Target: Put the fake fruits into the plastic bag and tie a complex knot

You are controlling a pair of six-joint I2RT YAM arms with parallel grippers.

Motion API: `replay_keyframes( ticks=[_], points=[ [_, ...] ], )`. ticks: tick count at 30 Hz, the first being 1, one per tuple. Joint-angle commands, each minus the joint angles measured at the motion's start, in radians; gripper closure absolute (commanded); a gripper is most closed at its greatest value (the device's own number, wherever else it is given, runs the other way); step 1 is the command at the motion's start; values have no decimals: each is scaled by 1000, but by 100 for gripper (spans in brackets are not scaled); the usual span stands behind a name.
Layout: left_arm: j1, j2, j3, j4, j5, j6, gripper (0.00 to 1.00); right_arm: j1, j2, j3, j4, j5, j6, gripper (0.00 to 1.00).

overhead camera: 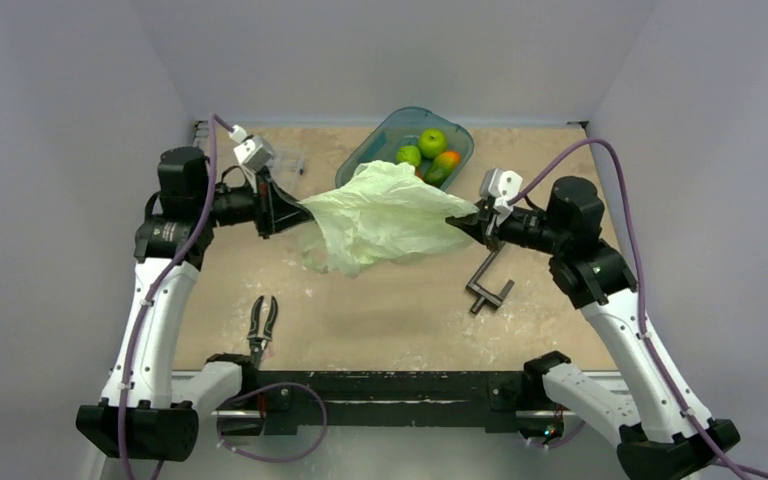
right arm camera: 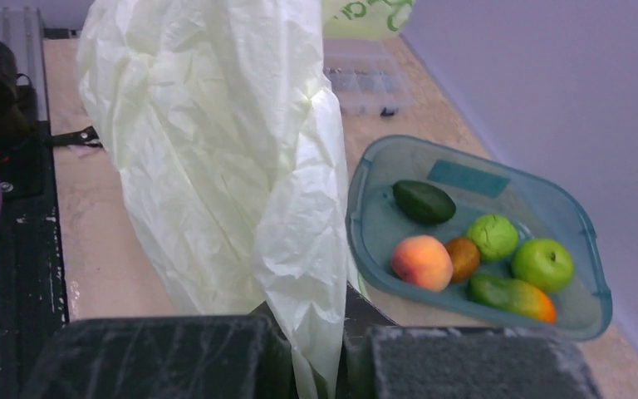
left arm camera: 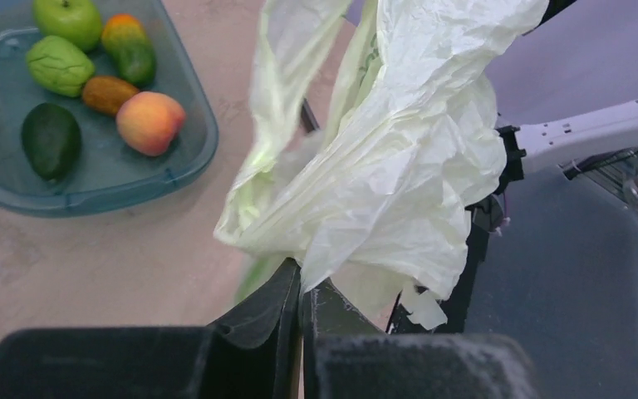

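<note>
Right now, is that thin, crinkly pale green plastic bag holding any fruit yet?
Looks empty: the bag hangs limp, and six fake fruits lie in the translucent teal plastic tub.

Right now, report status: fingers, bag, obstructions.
Left fingers shut on plastic bag. Right fingers too. Fake fruits all in tub, none bagged. Clamp, pliers on table.
</note>
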Motion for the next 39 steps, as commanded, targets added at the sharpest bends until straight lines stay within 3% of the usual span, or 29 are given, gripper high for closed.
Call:
replay_keyframes(
  ticks=[1,4,6,10,11,12,16,17,24,28,34,39],
  points=[
    [141,-19,64,-152,42,160,100,-103,0,54,-131,-19,3,100],
    [146,-8,92,-187,45,200,100,-115,12,54,-146,-72,13,100],
    [130,5,102,-168,94,144,100,-116,32,67,-150,-139,33,100],
    [15,18,122,-246,69,216,100,-115,131,161,-184,-212,80,100],
    [-4,6,106,-247,52,231,96,-116,150,170,-176,-237,117,100],
    [-11,-6,80,-215,43,218,74,-117,162,171,-142,-237,178,100],
    [-12,-51,27,-118,-7,139,5,-118,183,151,-4,-221,379,100],
    [-12,-66,12,-88,-14,125,1,-120,192,146,34,-220,438,100],
    [-12,-210,-183,-77,-91,288,0,-192,279,164,169,-258,734,100],
    [-40,-311,-333,141,-128,281,0,-205,278,142,184,-297,775,100],
    [-206,-237,-366,394,-364,333,0,-205,252,89,187,-333,795,100],
    [-397,-139,-376,548,-681,458,0,-205,240,79,155,-353,787,100]
  ],
)
